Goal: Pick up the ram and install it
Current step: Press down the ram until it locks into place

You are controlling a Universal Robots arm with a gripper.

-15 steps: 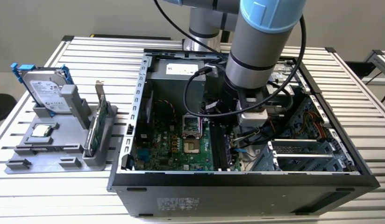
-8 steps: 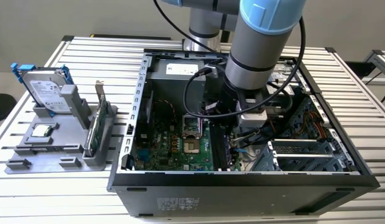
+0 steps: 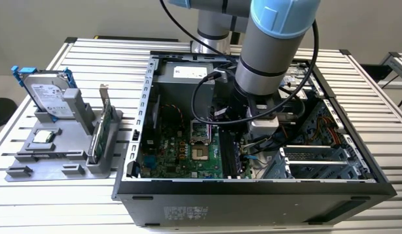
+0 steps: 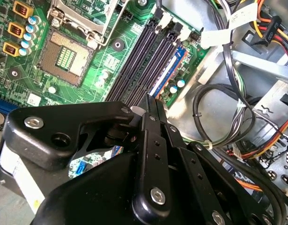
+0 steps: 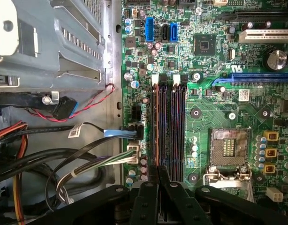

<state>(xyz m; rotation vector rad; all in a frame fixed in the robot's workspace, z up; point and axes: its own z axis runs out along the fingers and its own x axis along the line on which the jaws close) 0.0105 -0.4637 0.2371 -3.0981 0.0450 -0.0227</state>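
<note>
Plainly, the work is at the board now. In the exterior view the arm reaches down into the open case [image 3: 253, 195], which lies on its side on the table [image 3: 376, 102], so the motherboard faces up and the gripper [image 3: 253, 139] can come at it from above. It hangs over the slots [image 3: 228, 153], beside the empty socket [image 3: 199, 153].

In both wrist views the fingers [image 5: 151, 187] are drawn together, with only a thin seam between them. The gripper [image 5: 158, 169] sits just over the near end of the slots [image 5: 170, 126]. A narrow dark sliver shows at the fingertips in the second wrist view. I take it, though not with certainty, for the ram [image 4: 150, 99], pinched edge-on. That grip suits a thin stick: the fingers press its flat faces and leave the contact edge free to meet a slot.

If that reading holds, the ram's long axis runs along the seam of the fingers, and that seam lines up with the slots' own length in the first wrist view. Its thin edge points down at the board. Whether it already touches a slot I cannot tell, since the fingers cover that spot.

On the exterior view's left, a grey tray [image 3: 31, 163] holds the drive [image 3: 50, 97] and a green card [image 3: 103, 129] upright, well apart from the case.
</note>
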